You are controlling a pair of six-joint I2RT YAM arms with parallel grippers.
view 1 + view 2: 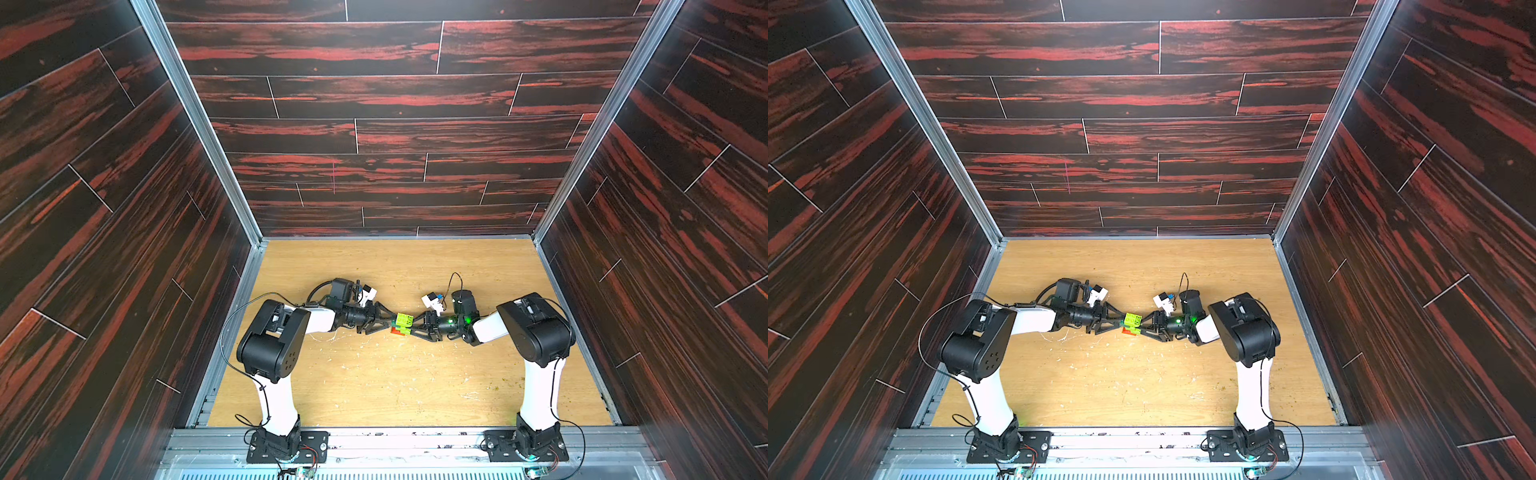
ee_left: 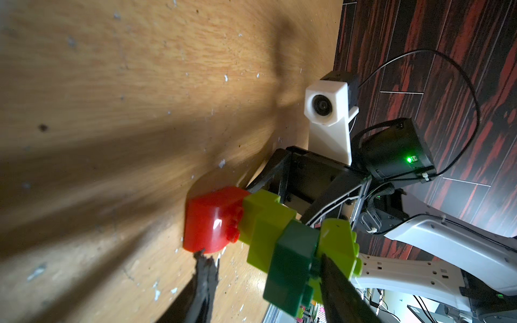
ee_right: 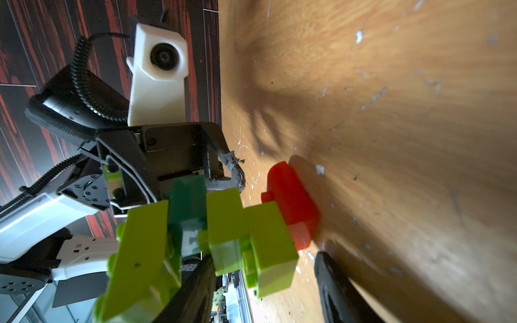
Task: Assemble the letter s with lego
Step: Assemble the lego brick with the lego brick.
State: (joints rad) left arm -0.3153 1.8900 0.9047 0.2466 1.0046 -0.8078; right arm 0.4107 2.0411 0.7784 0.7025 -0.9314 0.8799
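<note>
- Five joined bricks make up the letter s [image 1: 402, 324], which stands on the wooden table [image 1: 374, 386]. In both top views it is just below the middle of the frame, at the centre of its width.
- Its red brick [image 2: 209, 223] sits on the table. The lime green bricks [image 3: 268, 246] and one dark green brick [image 2: 293, 260] step up from it in a zigzag.
- The left gripper [image 1: 392, 322] reaches in from the left of the frame and the right gripper [image 1: 414, 325] from the right, their tips meeting at the figure.
- Left gripper: jaws parted. One fingertip [image 2: 202, 260] is right at the red brick's edge by the table, and the other crosses the dark green and top lime bricks. I cannot tell whether they press.
- Right gripper: jaws parted. The finger [image 3: 330, 276] along the table stands clear of the bricks, so nothing is clamped.
</note>
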